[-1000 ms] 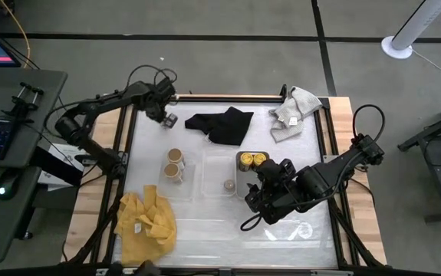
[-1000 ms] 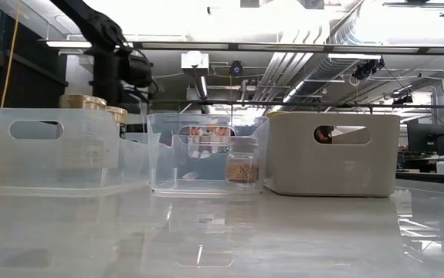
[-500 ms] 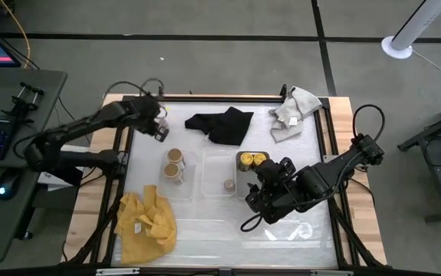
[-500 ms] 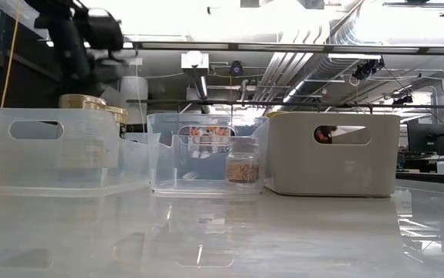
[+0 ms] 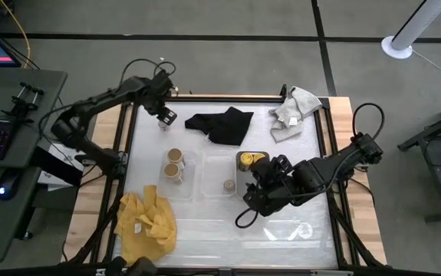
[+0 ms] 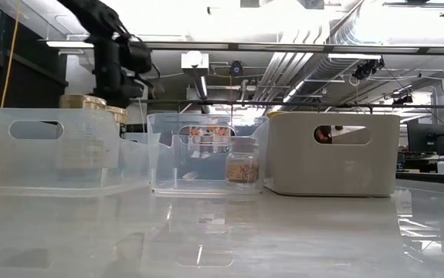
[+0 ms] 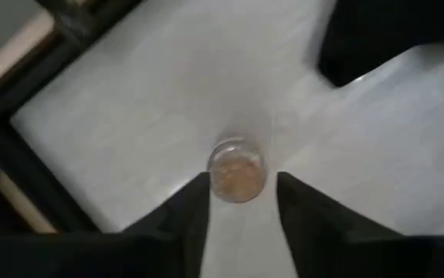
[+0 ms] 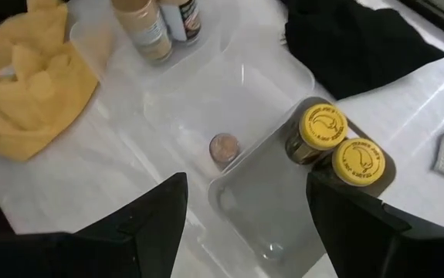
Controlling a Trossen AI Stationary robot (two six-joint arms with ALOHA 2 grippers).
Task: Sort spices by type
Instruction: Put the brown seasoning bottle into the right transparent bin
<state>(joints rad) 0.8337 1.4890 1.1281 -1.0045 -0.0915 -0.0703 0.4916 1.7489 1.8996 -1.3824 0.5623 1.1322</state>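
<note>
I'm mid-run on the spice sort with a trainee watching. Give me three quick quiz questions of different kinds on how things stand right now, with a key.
1. True or false: both yellow-lidded jars stand in the grey tray.
2. Which jars share the left clear tray? A) two tan-lidded jars B) two yellow-lidded jars C) none
3. Fill in: the small brownish jar outside the trays stands on the white table below the ____ tool.

Key
1. True; they stand side by side at one end.
2. A. The middle clear tray holds a single small brown-lidded jar.
3. Left. Its fingers are opening above the jar; the right tool waits open over the trays.
</note>
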